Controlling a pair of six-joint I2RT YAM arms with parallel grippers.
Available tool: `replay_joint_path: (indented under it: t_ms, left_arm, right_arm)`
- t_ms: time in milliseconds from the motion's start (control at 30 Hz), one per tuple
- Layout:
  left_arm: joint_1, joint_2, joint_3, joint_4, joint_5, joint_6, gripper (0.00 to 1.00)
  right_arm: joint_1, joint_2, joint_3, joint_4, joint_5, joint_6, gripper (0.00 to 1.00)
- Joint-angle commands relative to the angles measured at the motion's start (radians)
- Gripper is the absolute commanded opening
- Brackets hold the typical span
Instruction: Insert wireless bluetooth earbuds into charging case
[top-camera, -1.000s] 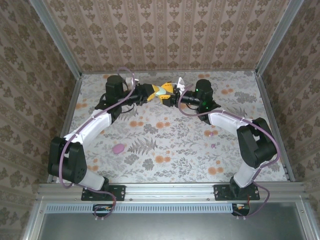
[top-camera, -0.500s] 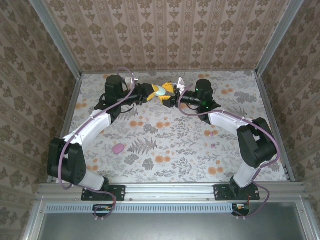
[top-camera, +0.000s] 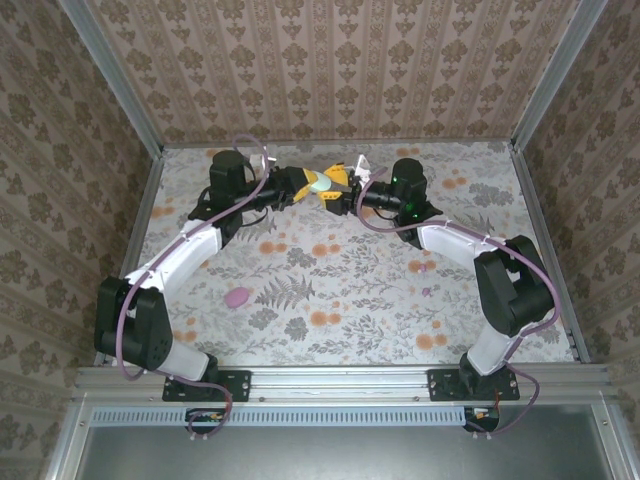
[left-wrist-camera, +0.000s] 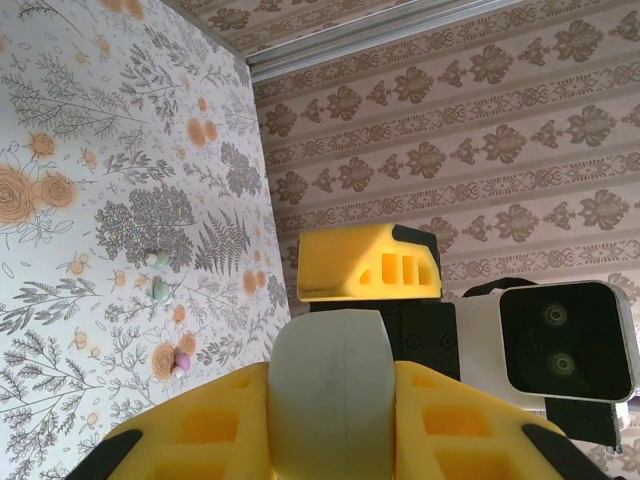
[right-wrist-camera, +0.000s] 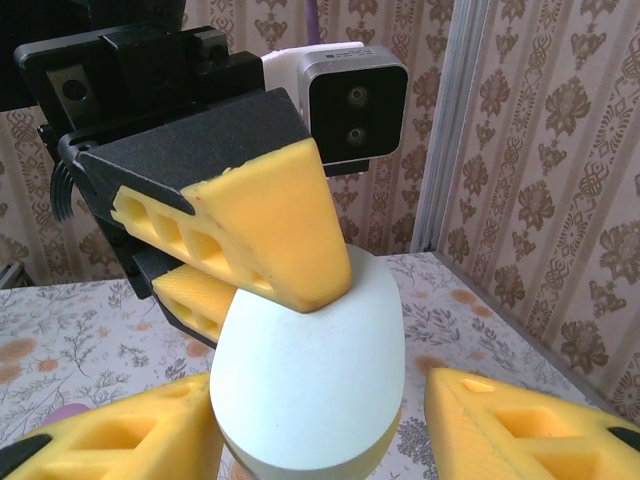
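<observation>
A pale mint charging case (top-camera: 319, 183) hangs closed above the far middle of the table. My left gripper (top-camera: 312, 184) is shut on it. In the left wrist view the case (left-wrist-camera: 330, 360) sits pinched between that gripper's (left-wrist-camera: 330, 390) yellow fingers. My right gripper (top-camera: 340, 192) faces it from the right, its jaws open around the case (right-wrist-camera: 310, 370); a gap shows beside its right finger (right-wrist-camera: 520, 430). Small earbuds (left-wrist-camera: 160, 290) lie loose on the table, one pink (left-wrist-camera: 182, 362).
A pink oval item (top-camera: 238, 297) lies on the flowered tabletop at the near left. Two small pieces (top-camera: 420, 266) rest at the right centre. Patterned walls and a metal frame (top-camera: 150, 190) enclose the table.
The right gripper's jaws have spread a little wider around the case. Both arms and the case have stayed in place.
</observation>
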Motion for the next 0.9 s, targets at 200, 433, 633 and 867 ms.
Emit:
replay_joint_path:
  t_ms: [200,433,633,867]
  left_arm:
    - [-0.006,-0.028,0.022,-0.001,0.012,0.023,0.22]
    - [-0.006,-0.026,0.028,-0.003,0.017,0.023,0.22]
    - [-0.006,-0.025,0.032,-0.004,0.017,0.022,0.22]
    - [-0.007,-0.029,0.037,-0.004,0.015,0.044,0.34]
  right_arm:
    - [-0.006,-0.026,-0.002,0.063,-0.004,0.043,0.56]
    - [-0.003,-0.023,0.002,0.063,0.001,0.045,0.54]
    - [-0.004,-0.023,0.005,0.017,-0.009,0.021,0.48]
    - [-0.004,-0.03,0.006,-0.005,-0.014,0.016,0.39]
